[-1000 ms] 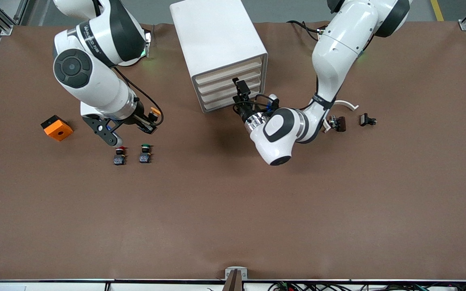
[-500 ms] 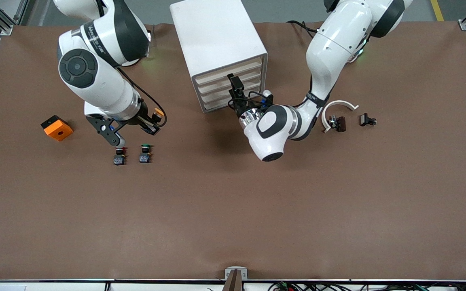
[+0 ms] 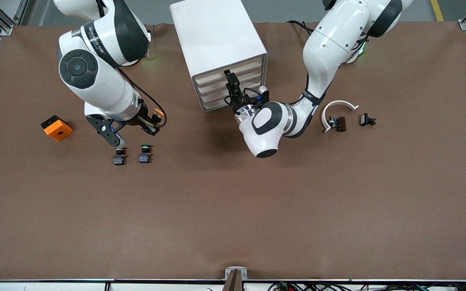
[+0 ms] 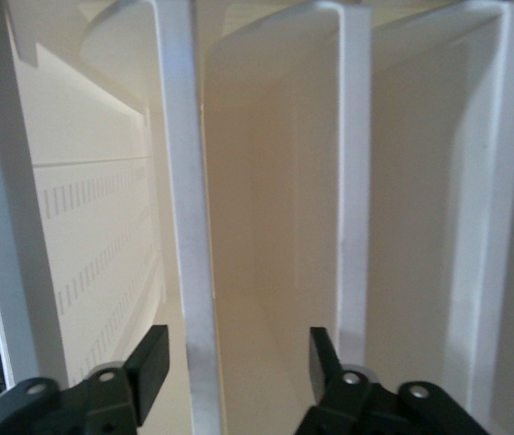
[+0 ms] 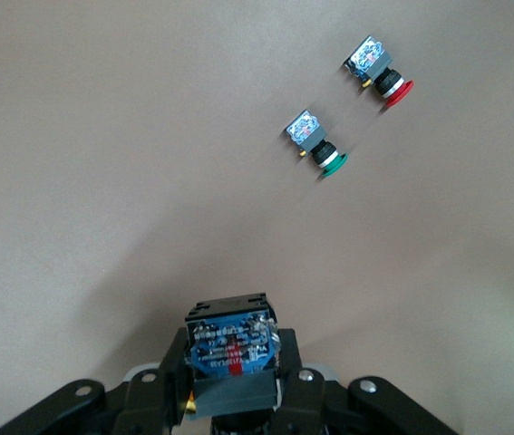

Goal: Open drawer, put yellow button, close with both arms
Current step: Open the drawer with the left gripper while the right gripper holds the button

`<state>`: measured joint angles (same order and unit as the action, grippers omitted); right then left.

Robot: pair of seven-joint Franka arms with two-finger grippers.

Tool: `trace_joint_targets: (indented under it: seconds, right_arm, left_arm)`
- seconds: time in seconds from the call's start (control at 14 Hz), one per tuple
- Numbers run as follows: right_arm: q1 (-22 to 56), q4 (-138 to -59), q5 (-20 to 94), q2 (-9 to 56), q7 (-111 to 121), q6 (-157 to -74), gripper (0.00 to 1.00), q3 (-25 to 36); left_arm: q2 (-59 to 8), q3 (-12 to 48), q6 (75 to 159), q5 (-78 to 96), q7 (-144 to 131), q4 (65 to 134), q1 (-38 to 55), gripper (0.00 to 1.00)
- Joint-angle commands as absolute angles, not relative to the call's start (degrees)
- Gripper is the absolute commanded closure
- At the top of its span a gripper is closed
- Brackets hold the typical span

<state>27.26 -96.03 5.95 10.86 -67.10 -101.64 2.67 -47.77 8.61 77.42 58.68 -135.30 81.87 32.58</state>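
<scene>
The white cabinet [image 3: 217, 44] stands near the robots' bases, its cream fronts facing the front camera. My left gripper [image 3: 229, 84] is right at those fronts. In the left wrist view it [image 4: 238, 362] stands open, and the white lip [image 4: 189, 299] of the drawer, the uppermost as far as I can tell, runs between the fingers untouched. My right gripper [image 3: 154, 121] hangs over the table toward the right arm's end, shut on the yellow button [image 3: 158, 114]. In the right wrist view the button's blue-faced body [image 5: 234, 340] sits between the pads of that gripper [image 5: 234, 394].
A red-capped button [image 3: 119, 155] and a green-capped button [image 3: 145, 154] stand side by side on the table below the right gripper. An orange block [image 3: 56, 127] lies at the right arm's end. A white arc [image 3: 338, 106] and small dark parts [image 3: 367, 119] lie at the left arm's end.
My left arm has moved in to the cabinet's front. My right arm kept hold of the yellow button.
</scene>
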Motion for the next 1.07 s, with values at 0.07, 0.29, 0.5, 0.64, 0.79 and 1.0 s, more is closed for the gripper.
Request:
trace_joint_targets:
  seconds: [0.07, 0.29, 0.5, 0.64, 0.79, 1.0]
  right_arm:
    - [27.8, -94.6, 6.8, 11.4, -67.9, -100.7, 1.0, 3.2]
    - [27.8, -94.6, 6.7, 12.6, -67.9, -100.9, 1.0, 3.3]
    - [27.7, -93.6, 6.7, 13.4, -67.9, -100.9, 1.0, 3.3]
    - [27.7, -93.4, 6.7, 13.4, -67.9, -100.6, 1.0, 3.3]
    - [27.6, -93.1, 6.7, 13.4, -67.9, -100.5, 1.0, 3.3]
    - [27.7, -93.0, 6.8, 13.4, -67.9, -100.3, 1.0, 3.3]
  left_arm:
    - [-47.5, 8.8, 76.8, 62.0, -136.8, 81.7, 32.8, 0.65]
    - [-47.5, 8.8, 76.8, 62.5, -137.8, 81.7, 33.7, 0.77]
    - [-47.6, 8.8, 76.8, 62.9, -137.8, 81.7, 34.0, 1.0]
    - [-47.8, 8.8, 76.9, 62.9, -137.8, 81.7, 33.9, 1.0]
    - [-47.8, 8.7, 76.9, 62.9, -137.8, 81.7, 33.8, 1.0]
    - [-48.6, 8.5, 76.9, 63.5, -137.9, 81.7, 32.8, 1.0]
